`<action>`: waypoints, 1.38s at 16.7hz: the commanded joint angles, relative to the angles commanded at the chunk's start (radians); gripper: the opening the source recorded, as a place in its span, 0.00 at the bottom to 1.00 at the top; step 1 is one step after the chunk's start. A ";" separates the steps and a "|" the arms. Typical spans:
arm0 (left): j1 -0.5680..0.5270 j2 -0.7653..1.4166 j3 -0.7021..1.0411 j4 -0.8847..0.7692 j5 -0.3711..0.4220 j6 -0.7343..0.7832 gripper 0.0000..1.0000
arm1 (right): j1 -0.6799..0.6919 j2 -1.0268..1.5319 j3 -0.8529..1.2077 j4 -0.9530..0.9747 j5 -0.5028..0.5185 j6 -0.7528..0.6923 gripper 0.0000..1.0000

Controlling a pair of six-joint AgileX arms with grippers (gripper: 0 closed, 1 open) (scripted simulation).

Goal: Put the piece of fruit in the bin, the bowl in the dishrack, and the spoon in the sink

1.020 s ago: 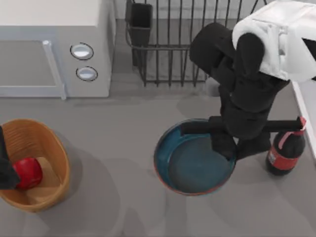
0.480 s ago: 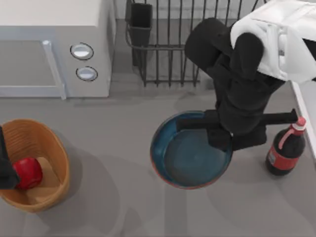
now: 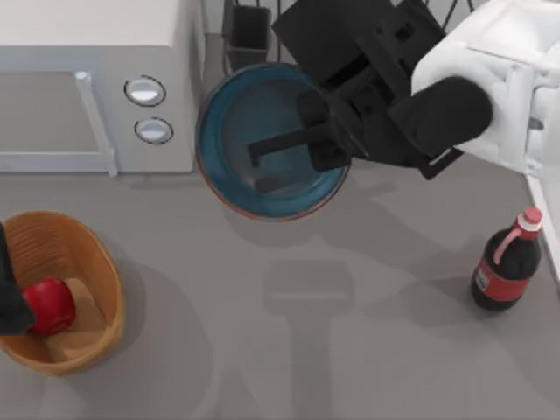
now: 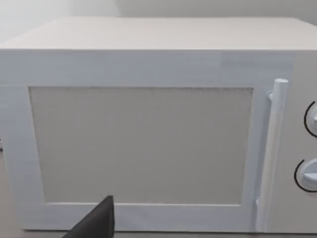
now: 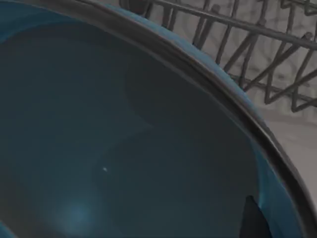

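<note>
The blue-teal bowl [image 3: 262,157] hangs above the table, tilted, in front of the dishrack [image 3: 249,33] and next to its black utensil cup. My right gripper [image 3: 317,147] is shut on the bowl's right rim, with one finger reaching inside. In the right wrist view the bowl's inside [image 5: 124,148] is close up, with the dishrack bars [image 5: 257,49] behind it. The red piece of fruit [image 3: 51,306] lies in the orange-tan bin [image 3: 98,262] at the front left. My left arm sits parked at the left edge beside the bin. The sink rim [image 3: 549,229] lies at the right edge. The spoon is out of view.
A white microwave [image 3: 96,87] with two knobs stands at the back left, and it faces the left wrist camera [image 4: 148,144]. A dark bottle with a red cap [image 3: 506,267] stands at the front right near the sink.
My right arm has lifted the bowl off the table and carried it back and to the left, up to the dishrack. The bottle, bin and fruit have not moved.
</note>
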 joint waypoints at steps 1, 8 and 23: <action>0.000 0.000 0.000 0.000 0.000 0.000 1.00 | 0.021 -0.025 0.000 0.075 0.067 -0.039 0.00; 0.000 0.000 0.000 0.000 0.000 0.000 1.00 | 0.153 -0.189 -0.023 0.561 0.482 -0.293 0.00; 0.000 0.000 0.000 0.000 0.000 0.000 1.00 | 0.104 -0.090 -0.055 0.841 0.502 -0.372 0.00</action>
